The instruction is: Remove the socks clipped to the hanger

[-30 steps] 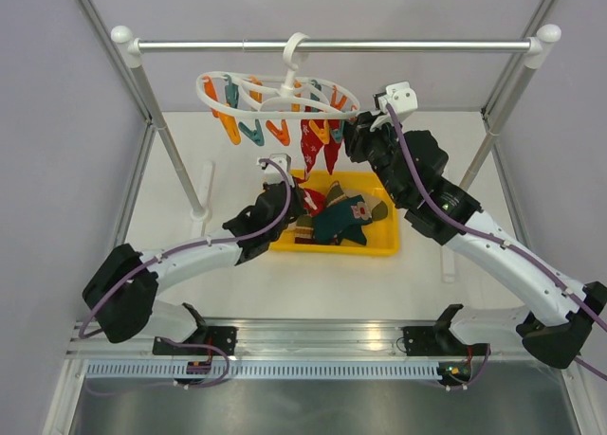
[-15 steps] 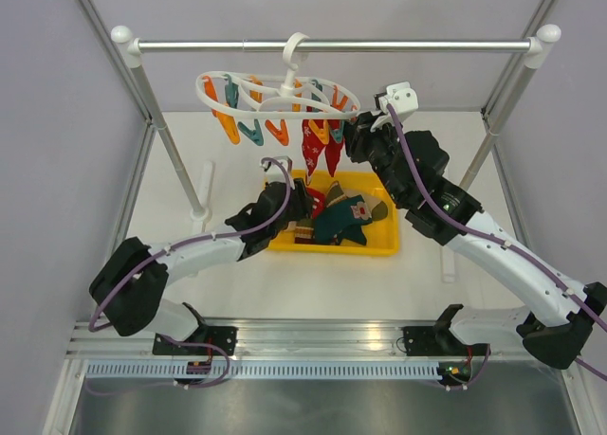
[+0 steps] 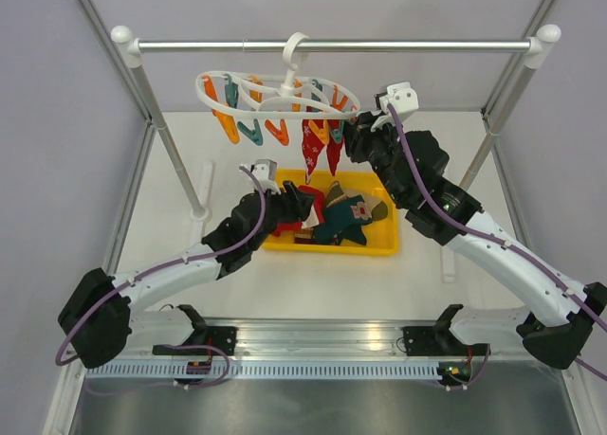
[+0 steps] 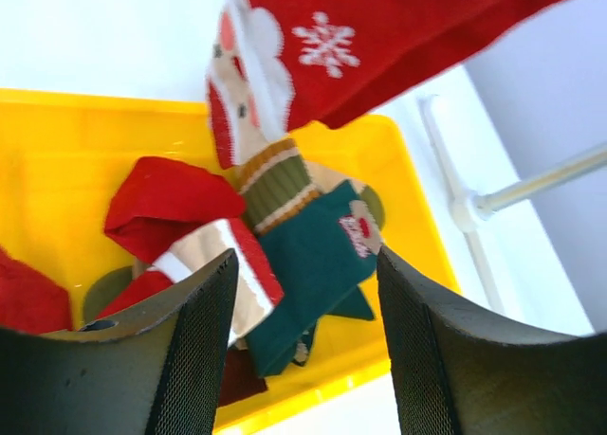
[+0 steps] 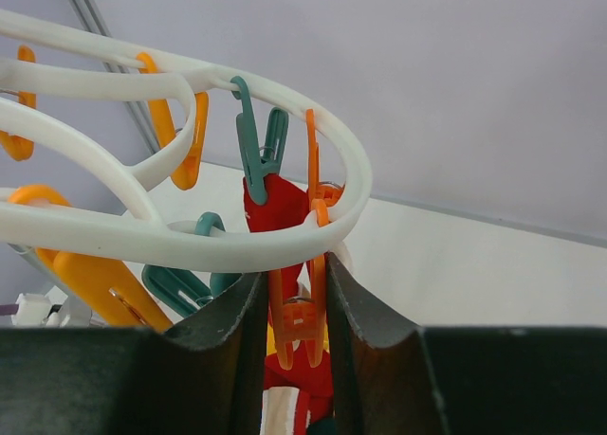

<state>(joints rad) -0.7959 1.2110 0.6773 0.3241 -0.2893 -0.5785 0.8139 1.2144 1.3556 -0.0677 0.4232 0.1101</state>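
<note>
The white hanger [image 3: 278, 96] hangs by its hook from the rail, with orange and teal pegs dangling. Two red socks [image 3: 321, 151] are still clipped at its right side. In the right wrist view my right gripper [image 5: 294, 307] is shut on an orange peg [image 5: 296, 317] below the hanger ring [image 5: 190, 241], with a red sock [image 5: 277, 208] just behind it. My left gripper [image 4: 308, 350] is open over the yellow tray [image 4: 85, 132], nothing between its fingers. Red, teal and striped socks [image 4: 303, 255] lie in the tray. A hanging red snowflake sock [image 4: 398, 37] is above them.
The metal rail [image 3: 379, 45] with white end knobs spans the back on two slanted posts [image 3: 171, 151]. The yellow tray [image 3: 332, 251] sits mid-table under the hanger. The right arm reaches over the tray's right end.
My left gripper has opened from shut and now holds nothing; it drew back slightly over the tray while its elbow swung lower left. The right arm has not moved.
</note>
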